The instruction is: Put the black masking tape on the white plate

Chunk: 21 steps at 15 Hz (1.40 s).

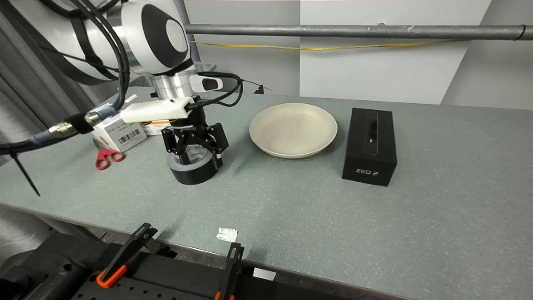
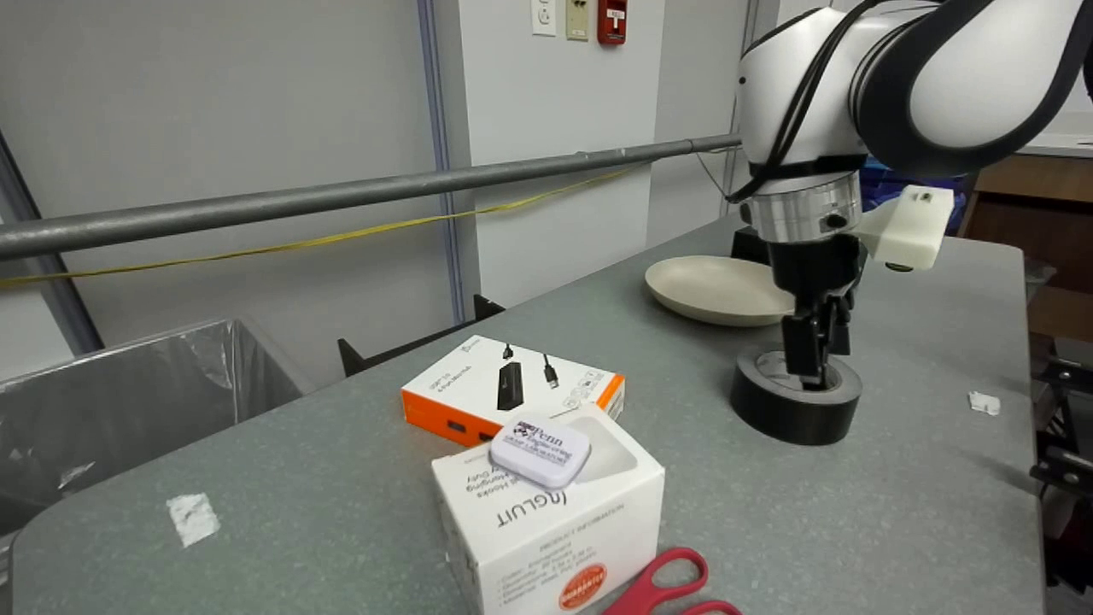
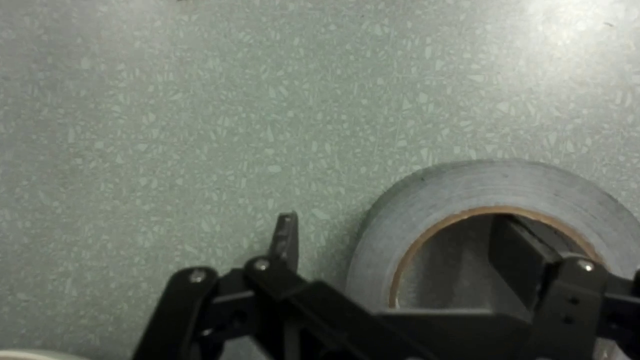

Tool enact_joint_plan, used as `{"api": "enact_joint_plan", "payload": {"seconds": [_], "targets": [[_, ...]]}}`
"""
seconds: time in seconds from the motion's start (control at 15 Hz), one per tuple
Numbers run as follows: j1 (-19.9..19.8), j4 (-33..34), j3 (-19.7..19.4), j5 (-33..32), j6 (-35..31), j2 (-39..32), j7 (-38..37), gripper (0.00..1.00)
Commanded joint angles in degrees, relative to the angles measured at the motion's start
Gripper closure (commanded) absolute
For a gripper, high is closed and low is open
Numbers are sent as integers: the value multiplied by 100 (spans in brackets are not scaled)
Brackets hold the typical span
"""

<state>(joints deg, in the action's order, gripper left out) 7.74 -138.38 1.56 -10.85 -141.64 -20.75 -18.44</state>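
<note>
The black masking tape (image 1: 191,176) lies flat on the table; it also shows in an exterior view (image 2: 790,418) and in the wrist view (image 3: 382,245). My gripper (image 1: 201,160) is over it, pointing down, with its fingers apart. In the wrist view the gripper (image 3: 395,225) has one finger inside the roll's centre hole and the other outside the roll, with the tape's wall between them and a gap to each finger. The white plate (image 1: 293,130) is apart from the roll and empty; it shows in both exterior views (image 2: 713,290), and its edge in the wrist view (image 3: 35,355).
A black box (image 1: 368,146) stands beside the plate. Red scissors (image 1: 109,158), a white box (image 2: 555,521) with a small tin (image 2: 540,450) on it, and an orange-sided box (image 2: 512,384) lie near the tape. A grey pipe (image 1: 354,31) runs along the back.
</note>
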Motion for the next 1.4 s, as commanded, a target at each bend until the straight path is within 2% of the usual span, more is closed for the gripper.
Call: {"api": "enact_joint_plan", "payload": {"seconds": [0.0, 0.4, 0.6, 0.73, 0.93, 1.13, 1.33], "targets": [[195, -17, -172, -143, -387, -150, -145, 27], [107, -118, -237, 50, -726, 43, 4, 73], [22, -83, -254, 218, -683, 141, 76, 96], [-102, -17, -220, 416, -542, 263, 226, 94], [-483, 220, -189, 1060, -277, 477, 581, 93], [-889, 771, -278, 1610, 191, 444, 948, 93], [-1191, 1591, -474, 1873, 676, 61, 908, 93]]}}
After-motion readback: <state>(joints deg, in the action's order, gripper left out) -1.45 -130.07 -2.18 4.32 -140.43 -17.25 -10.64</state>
